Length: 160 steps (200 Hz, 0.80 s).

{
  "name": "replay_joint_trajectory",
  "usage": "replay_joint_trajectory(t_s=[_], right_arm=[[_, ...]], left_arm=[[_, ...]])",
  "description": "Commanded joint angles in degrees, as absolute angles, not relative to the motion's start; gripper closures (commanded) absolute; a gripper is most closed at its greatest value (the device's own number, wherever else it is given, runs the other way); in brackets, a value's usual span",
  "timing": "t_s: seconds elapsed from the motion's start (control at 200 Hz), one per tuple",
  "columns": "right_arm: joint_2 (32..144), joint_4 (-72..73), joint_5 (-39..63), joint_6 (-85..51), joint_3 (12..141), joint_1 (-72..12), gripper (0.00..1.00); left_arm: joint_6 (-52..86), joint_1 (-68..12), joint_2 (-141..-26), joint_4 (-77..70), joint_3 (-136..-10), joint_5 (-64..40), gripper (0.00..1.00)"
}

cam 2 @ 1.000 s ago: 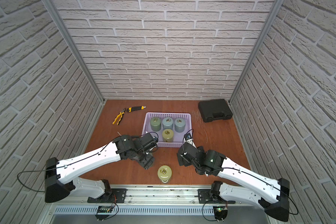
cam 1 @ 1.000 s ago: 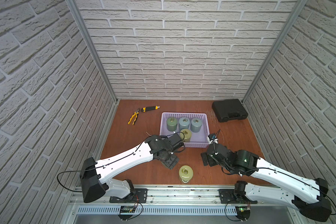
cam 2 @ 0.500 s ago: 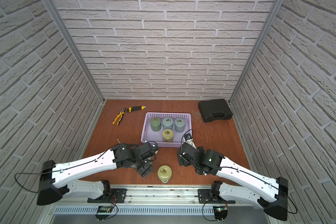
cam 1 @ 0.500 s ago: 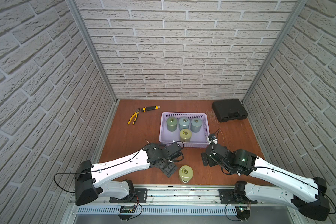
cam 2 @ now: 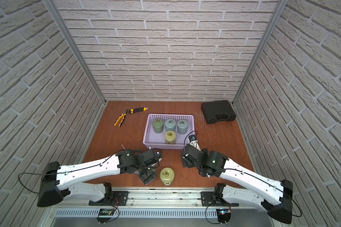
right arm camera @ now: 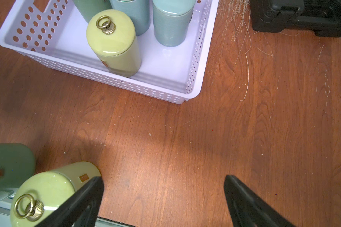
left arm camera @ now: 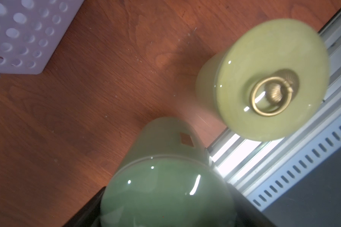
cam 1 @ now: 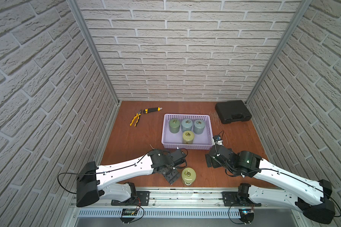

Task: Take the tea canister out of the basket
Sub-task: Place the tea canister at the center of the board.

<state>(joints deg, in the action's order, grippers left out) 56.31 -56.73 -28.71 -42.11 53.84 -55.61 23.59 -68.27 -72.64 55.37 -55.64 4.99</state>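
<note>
Pulling back from the basket (cam 1: 186, 146), the left claw (cam 1: 172, 176) is now hanging well in front of the basket's front wall, whereas a second ago it was sitting right at that wall. The right claw (right arm camera: 162, 177) is keeping its place.

In the left wrist view, the left claw is pinching a dark green tea canister (left arm camera: 165, 186) around its body. This canister is sitting outside the basket, in front of the front wall. It is just beside a yellow-green canister (cam 1: 188, 175) that is standing upright on the table (cam 1: 138, 141). Whether the held one is touching the table, I cannot tell.

The right claw is resting spread and empty in front of the basket's right front corner.

Judging by this, the taking-out is all but done. What is remaining is setting the canister down and letting go. Four more canisters (cam 1: 187, 124) are standing inside the basket, three along its back wall and one in front of them.
</note>
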Motion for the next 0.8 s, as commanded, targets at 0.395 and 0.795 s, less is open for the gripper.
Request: replay_joint_trajectory(t_s=[0.395,0.795], right_arm=[[57.2,-58.5,-30.4,-44.4,56.2,-54.9,0.00],[58.8,-58.0,-30.3,-44.3,56.8,-54.9,0.00]], left_arm=[[22.5,-70.2,-75.8,52.1,-54.5,4.6,0.52],[22.4,-71.4,-77.7,52.0,-53.6,5.1,0.52]])
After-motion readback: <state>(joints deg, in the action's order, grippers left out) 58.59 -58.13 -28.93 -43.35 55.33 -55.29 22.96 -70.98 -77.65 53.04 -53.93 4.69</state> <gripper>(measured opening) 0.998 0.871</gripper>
